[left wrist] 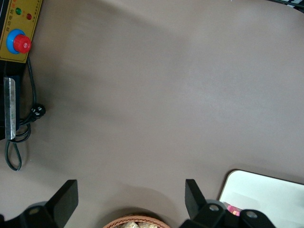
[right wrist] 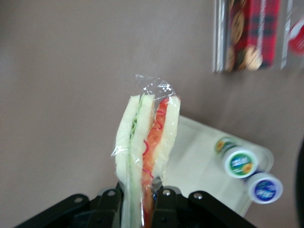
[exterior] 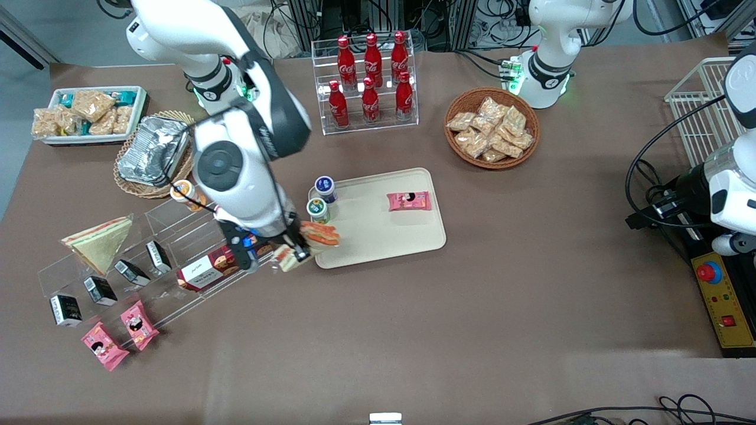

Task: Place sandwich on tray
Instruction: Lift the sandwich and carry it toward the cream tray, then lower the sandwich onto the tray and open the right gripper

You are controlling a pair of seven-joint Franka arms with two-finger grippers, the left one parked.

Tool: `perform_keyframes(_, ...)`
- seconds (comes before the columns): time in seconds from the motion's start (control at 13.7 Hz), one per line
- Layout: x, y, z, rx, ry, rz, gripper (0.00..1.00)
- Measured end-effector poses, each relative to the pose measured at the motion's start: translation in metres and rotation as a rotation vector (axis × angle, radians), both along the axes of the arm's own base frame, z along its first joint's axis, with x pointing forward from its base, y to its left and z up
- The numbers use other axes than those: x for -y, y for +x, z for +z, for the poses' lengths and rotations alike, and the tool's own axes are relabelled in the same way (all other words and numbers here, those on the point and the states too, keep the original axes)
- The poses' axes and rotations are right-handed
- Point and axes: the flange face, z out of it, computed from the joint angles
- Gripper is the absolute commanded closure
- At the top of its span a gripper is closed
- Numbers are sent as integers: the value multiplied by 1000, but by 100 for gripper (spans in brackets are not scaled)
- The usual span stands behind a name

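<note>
My right gripper is shut on the clear-wrapped sandwich, a wedge with pale bread and red-orange filling. It holds the sandwich above the table at the cream tray's near corner toward the working arm's end. In the right wrist view the sandwich stands between the two fingers, with the tray below it. A pink snack packet lies on the tray.
Two small capped bottles stand at the tray's edge beside the gripper. A clear display rack holds a greenish-tan sandwich wedge, a cookie box and small cartons. A cola rack, snack basket and foil container stand farther back.
</note>
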Motion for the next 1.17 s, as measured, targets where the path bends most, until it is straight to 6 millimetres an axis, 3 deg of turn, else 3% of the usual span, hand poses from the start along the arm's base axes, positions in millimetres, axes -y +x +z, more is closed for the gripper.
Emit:
perform_keyframes(0.29,-69,-26,-67,50,-10,-88,100)
perform_keyframes(0.66,-142,-85,-127,86,-11,-125,100)
perform_keyframes(0.8,-151,-103,-153,118,0,-130,100)
perform_keyframes(1.09,-145,-120,-182,128,-14,-124,100)
perform_keyframes(1.17,-142,-121,-187,135,-12,-126,21)
